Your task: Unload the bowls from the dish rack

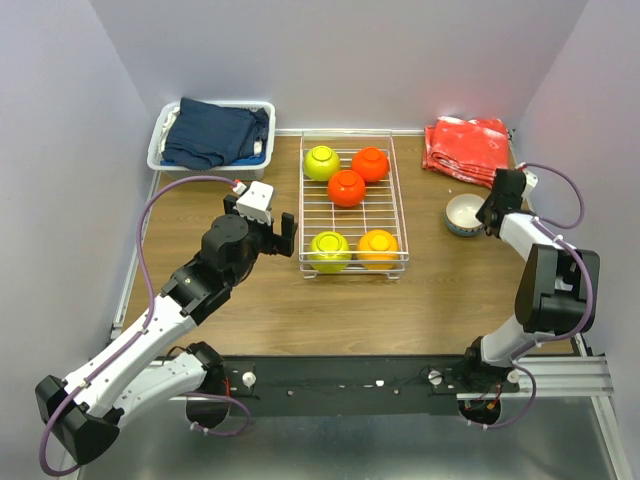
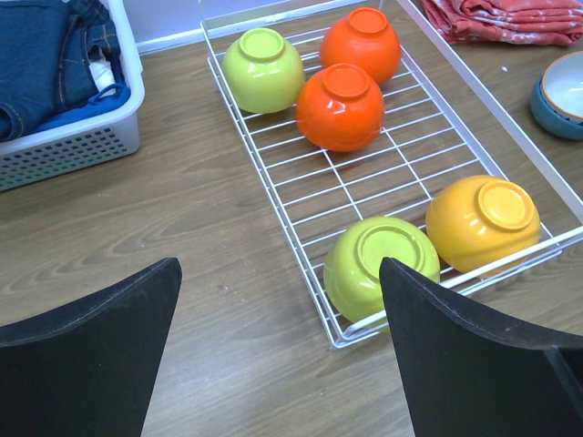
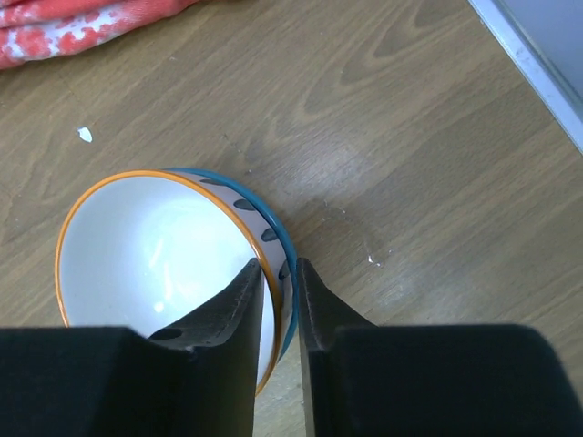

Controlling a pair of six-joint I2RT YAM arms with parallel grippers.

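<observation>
A white slotted plastic bin (image 2: 64, 150) sits at the far left corner of the brown wood-grain bench (image 1: 400, 310), filled with folded dark-blue cloth (image 1: 210, 132). A folded red-orange cloth with pale speckles (image 1: 465, 148) lies at the far right corner. A tiny white fleck (image 3: 85, 135) rests on the bare wood near that cloth's edge.

Overall level: bright and even across the table (image 1: 420, 300), diffuse light from above.
Shadows: soft and short; faint smudge beside the white bowl (image 3: 155, 246) near the bench's right edge.
Glare: small white highlights on the red-orange bowl (image 2: 340, 105); broad sheen inside the white bowl.
Focus: bowls and wood grain sharp; left fingers (image 2: 91, 355) near-black, detail lost, edges slightly soft.
Distortion: dish rack (image 2: 269, 182) wires straight out to the frame edges.
</observation>
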